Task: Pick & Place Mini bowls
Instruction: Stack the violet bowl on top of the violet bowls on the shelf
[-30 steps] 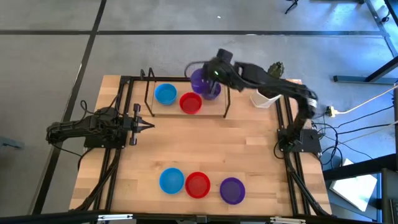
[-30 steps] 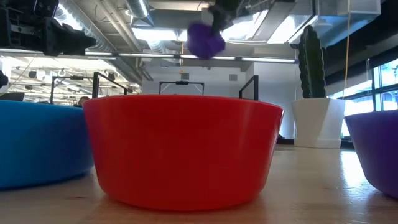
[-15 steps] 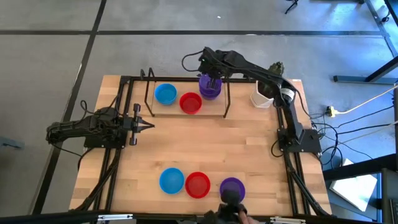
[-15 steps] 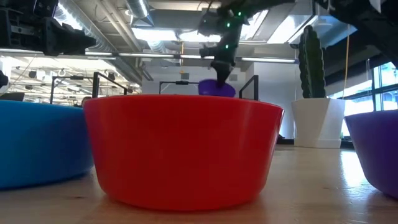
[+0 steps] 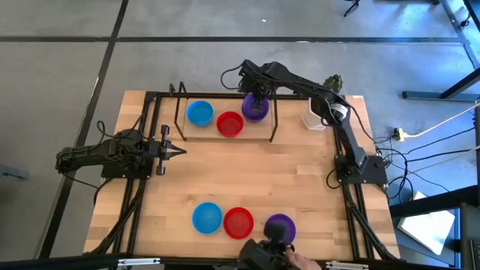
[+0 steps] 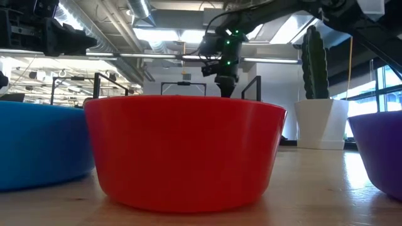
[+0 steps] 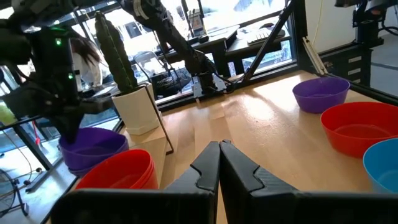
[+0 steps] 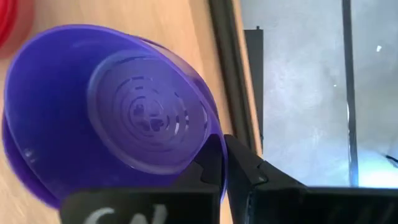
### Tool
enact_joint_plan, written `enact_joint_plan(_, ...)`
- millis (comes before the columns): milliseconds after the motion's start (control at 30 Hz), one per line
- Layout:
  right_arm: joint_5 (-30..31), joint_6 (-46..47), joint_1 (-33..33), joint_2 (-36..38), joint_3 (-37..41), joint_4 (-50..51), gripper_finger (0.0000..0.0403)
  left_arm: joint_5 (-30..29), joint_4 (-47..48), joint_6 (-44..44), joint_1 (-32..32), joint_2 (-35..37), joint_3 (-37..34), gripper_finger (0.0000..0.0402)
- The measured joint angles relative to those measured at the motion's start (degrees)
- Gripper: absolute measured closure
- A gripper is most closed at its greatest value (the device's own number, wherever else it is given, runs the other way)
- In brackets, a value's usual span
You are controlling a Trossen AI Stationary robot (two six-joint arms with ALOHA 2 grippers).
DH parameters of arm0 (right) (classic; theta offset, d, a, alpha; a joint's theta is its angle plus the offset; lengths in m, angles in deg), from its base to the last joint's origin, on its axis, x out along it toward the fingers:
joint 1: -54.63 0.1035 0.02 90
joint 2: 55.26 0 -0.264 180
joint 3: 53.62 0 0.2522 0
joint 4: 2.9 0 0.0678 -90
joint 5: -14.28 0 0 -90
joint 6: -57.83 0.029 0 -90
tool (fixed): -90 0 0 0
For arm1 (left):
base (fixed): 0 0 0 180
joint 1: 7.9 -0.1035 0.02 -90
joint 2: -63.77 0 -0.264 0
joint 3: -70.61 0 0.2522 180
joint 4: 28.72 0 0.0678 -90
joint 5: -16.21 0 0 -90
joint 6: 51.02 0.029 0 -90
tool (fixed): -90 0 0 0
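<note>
The small round purple plastic bowl (image 5: 255, 107) is sitting at the table's far edge, just beside a red plastic bowl (image 5: 229, 124) and a blue plastic bowl (image 5: 199, 113). The right gripper (image 5: 257, 95) is pinching its rim between nearly closed fingers. The left gripper (image 5: 181, 151) is waiting at the table's left side, fingers pressed together.

I find no writing I can read in any of my views: no label, brand, number or sign on the table, on the bowls or on my arms. At the bottom of my right wrist view, pale curved marks sit on the dark housing, cut off at the edge, and I cannot make them out.
</note>
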Motion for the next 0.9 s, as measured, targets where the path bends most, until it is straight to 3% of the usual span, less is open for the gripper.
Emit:
enact_joint_plan(233, -0.2, -1.3, 0.0, -0.9, 0.0, -0.4, 0.0384, 0.0, 0.0, 0.0, 0.0, 0.0, 0.0, 0.0398)
enact_joint_plan(633, 8.5, -2.3, 1.4, -0.9, 0.0, -1.5, 0.0267, 0.0, 0.0, 0.0, 0.0, 0.0, 0.0, 0.0398)
enact_joint_plan(900, 9.4, -2.9, 3.3, -0.8, -4.1, -0.7, 0.0226, 0.0, 0.0, 0.0, 0.0, 0.0, 0.0, 0.0398)
